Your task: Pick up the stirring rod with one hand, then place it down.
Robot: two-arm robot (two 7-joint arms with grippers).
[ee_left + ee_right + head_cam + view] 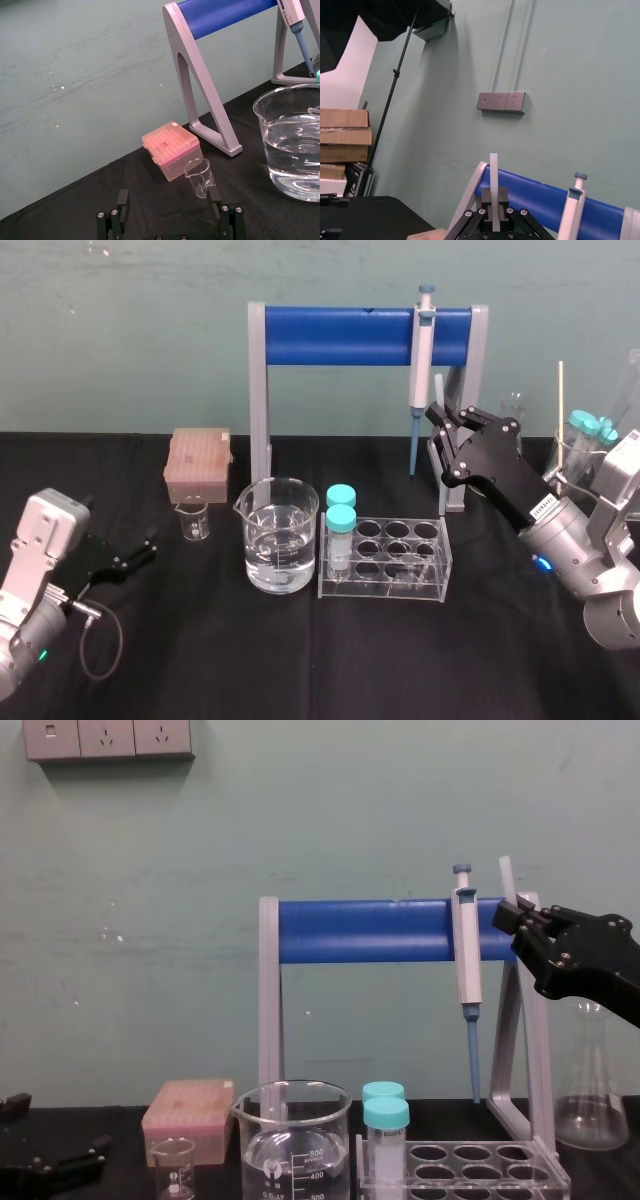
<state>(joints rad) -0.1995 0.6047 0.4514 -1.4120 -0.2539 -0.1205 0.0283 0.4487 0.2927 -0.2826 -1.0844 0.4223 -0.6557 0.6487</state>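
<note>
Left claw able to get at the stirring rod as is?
Probably not: the right claw is shut on the stirring rod, high beside the blue stand; the left claw sits low at the table's left.

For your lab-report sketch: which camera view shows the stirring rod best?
The right wrist view: the stirring rod stands close up, clamped between the fingers of the right pincer. The chest view shows its top end poking above the pincer, beside the pipette. In the head view it is hard to tell against the stand.
</note>
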